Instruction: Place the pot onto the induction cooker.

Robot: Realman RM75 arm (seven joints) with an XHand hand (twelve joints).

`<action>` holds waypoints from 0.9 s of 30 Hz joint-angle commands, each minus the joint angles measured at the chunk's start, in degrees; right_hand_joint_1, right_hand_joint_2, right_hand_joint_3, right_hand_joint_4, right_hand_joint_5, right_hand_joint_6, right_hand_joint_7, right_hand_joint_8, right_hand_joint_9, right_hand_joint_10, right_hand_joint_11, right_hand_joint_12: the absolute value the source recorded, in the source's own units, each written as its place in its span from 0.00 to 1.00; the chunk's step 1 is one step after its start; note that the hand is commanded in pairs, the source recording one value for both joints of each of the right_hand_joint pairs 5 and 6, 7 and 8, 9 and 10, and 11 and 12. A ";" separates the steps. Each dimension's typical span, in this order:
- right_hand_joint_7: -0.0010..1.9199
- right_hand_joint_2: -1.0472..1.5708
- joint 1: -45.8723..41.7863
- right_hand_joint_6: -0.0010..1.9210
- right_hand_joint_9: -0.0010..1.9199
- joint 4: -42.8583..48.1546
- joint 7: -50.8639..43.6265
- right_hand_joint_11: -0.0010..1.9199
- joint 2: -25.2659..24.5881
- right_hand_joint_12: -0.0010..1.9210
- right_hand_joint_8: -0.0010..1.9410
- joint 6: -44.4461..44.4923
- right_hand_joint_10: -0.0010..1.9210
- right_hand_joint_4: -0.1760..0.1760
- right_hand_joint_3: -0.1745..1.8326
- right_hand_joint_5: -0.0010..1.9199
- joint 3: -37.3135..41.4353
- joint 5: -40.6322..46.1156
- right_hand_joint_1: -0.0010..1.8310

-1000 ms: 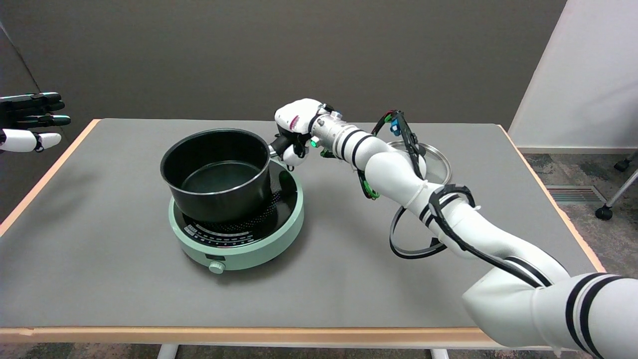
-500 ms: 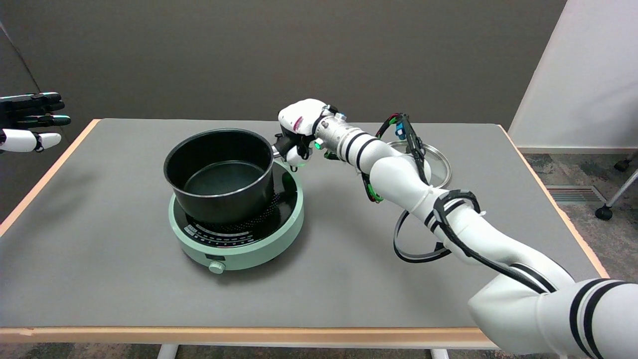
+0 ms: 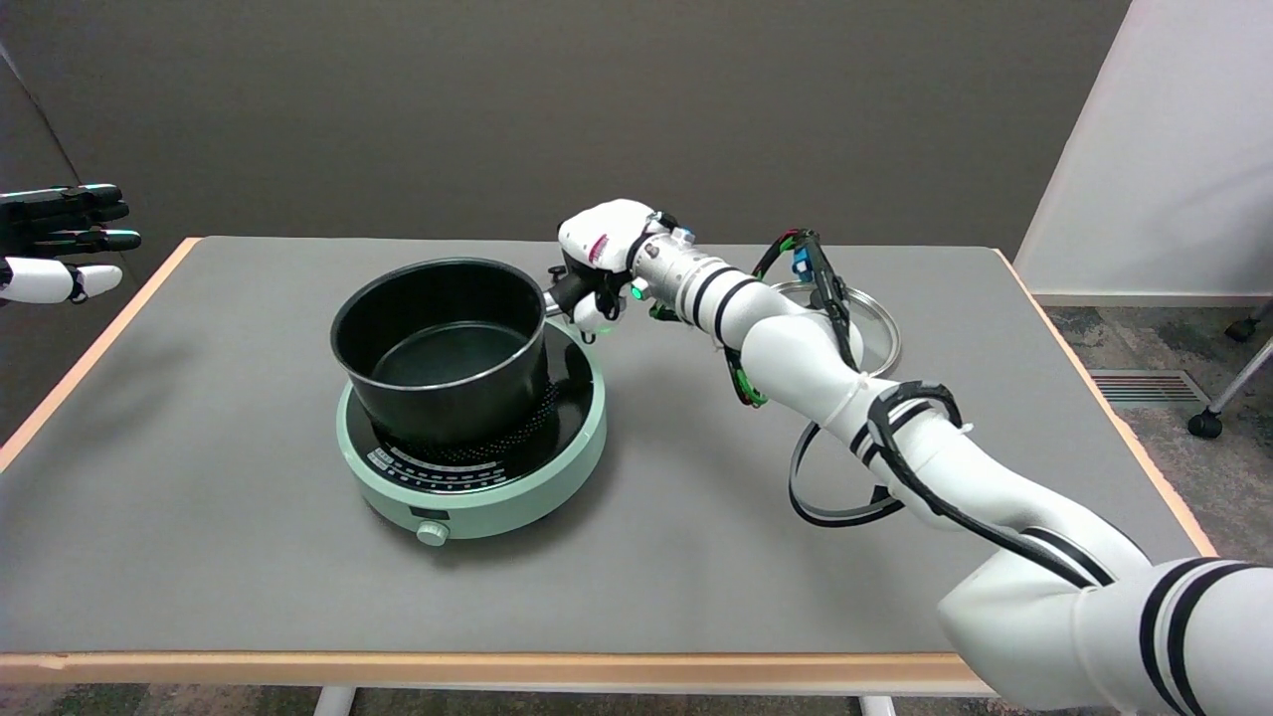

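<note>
The black pot (image 3: 443,353) sits on the dark top of the mint-green induction cooker (image 3: 475,438), a little toward the cooker's far left side, so a crescent of the printed cooking surface shows in front and to the right of it. The pot is empty and stands upright. From the lower right the white arm reaches across the grey worktop (image 3: 249,557), and the right robot hand (image 3: 594,261) is clenched around the pot's short handle at the far right of its rim, fingers curled under and the white back of the hand on top. Behind the arm a round glass lid (image 3: 875,328) lies flat on the worktop, partly hidden. The cooker's small knob (image 3: 432,533) faces the near edge.
</note>
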 commanded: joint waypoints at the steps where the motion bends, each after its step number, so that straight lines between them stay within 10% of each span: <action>1: 0.91 0.86 0.86 0.91 0.91 0.77 -0.12 0.91 2.75 0.91 0.90 0.72 0.91 0.26 0.47 0.91 -3.05 8.37 0.52; 27: 0.91 0.86 -2.12 0.91 0.91 4.04 -0.12 0.91 4.56 0.91 0.90 0.72 0.91 0.26 0.48 0.91 -3.05 8.41 0.52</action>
